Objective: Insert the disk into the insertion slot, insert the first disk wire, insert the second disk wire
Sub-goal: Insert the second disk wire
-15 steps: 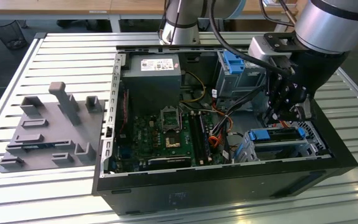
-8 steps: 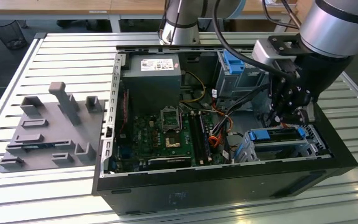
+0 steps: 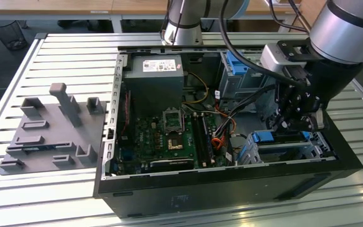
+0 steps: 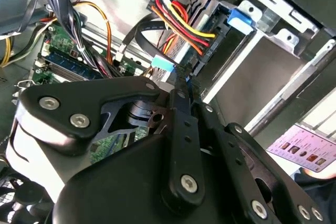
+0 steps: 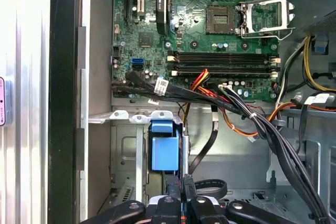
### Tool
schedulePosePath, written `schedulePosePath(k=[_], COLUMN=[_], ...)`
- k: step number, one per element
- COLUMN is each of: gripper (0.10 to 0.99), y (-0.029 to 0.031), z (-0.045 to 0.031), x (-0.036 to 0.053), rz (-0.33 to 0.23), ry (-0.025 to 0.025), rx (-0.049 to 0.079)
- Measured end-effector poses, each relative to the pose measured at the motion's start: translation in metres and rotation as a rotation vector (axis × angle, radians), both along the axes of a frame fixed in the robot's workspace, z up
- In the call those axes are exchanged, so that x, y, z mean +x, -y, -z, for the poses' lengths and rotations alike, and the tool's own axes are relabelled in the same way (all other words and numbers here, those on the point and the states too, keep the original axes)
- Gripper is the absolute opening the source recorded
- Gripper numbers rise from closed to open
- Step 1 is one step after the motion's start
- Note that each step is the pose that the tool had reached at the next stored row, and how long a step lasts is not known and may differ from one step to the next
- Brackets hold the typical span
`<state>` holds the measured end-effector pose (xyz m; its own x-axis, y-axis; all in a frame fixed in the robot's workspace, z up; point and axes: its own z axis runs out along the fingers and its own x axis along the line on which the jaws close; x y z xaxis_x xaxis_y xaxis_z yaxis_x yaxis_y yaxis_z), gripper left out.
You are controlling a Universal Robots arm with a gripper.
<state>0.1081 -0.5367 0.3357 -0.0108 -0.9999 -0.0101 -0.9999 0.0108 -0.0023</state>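
Black front panel of the open computer case (image 3: 219, 194) lies nearest in the exterior view, on a slatted metal tabletop (image 3: 55, 198). Behind it the motherboard (image 3: 168, 135) lies flat in the case, with the grey power supply (image 3: 153, 71) at the far end.

At the exterior view's right, the arm reaches down into the case, and the hand (image 3: 295, 124) hangs just above the slot (image 3: 292, 149), a low perforated metal cage in the near right corner. The disk (image 3: 263, 138) sits inside the slot, its blue carrier showing at the cage's left end. In the first wrist view, the blue carrier tab (image 5: 164, 150) stands in the cage mouth with the fingertips (image 5: 173, 190) right at it. The fingers look pressed close together on a thin dark connector at the disk's end, though what exactly they pinch I cannot tell. In the second wrist view, the hand (image 4: 181, 74) points at a bundle of red, yellow and orange wires (image 4: 181, 27) beside the blue carrier.

On the tabletop to the exterior view's left lies a grey fixture plate (image 3: 52, 137) with upright posts, well apart from the hand.
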Motion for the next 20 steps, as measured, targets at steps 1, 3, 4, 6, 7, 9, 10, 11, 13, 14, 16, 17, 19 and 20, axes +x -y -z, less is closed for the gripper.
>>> schedulePosePath(k=[1, 3, 4, 6, 7, 9, 10, 11, 13, 14, 16, 17, 19, 20], gripper=[0.149, 0.149, 0.149, 0.149, 0.149, 0.149, 0.149, 0.149, 0.149, 0.149, 0.149, 0.149, 0.149, 0.149], y=[0.0001, 0.0006, 0.0015, 0.0047, 0.0062, 0.0068, 0.0068, 0.0069, 0.0069, 0.0069, 0.0069, 0.0069, 0.0069, 0.0069], z=[0.0000, 0.0001, 0.0001, 0.0004, 0.0006, 0.0009, 0.0010, 0.0012, 0.0015, 0.0016, 0.0017, 0.0016, 0.0018, 0.0020], x=[0.0005, 0.0005, 0.0005, 0.0005, 0.0005, 0.0007, 0.0008, 0.0010, 0.0020, 0.0025, 0.0039, 0.0044, 0.0046, 0.0046], rz=[0.000, 0.000, 0.000, 0.000, 0.000, 0.000, 0.000, -0.002, -0.008, -0.010, -0.012, -0.012, -0.012, -0.012], ry=[-0.0001, -0.0002, -0.0002, -0.0003, -0.0003, -0.0002, -0.0002, -0.0003, -0.0003, -0.0003, -0.0004, -0.0005, -0.0004, -0.0005], rx=[0.002, 0.006, 0.008, 0.009, 0.009, 0.009, 0.010, 0.010, 0.011, 0.012, 0.016, 0.019, 0.022, 0.022])
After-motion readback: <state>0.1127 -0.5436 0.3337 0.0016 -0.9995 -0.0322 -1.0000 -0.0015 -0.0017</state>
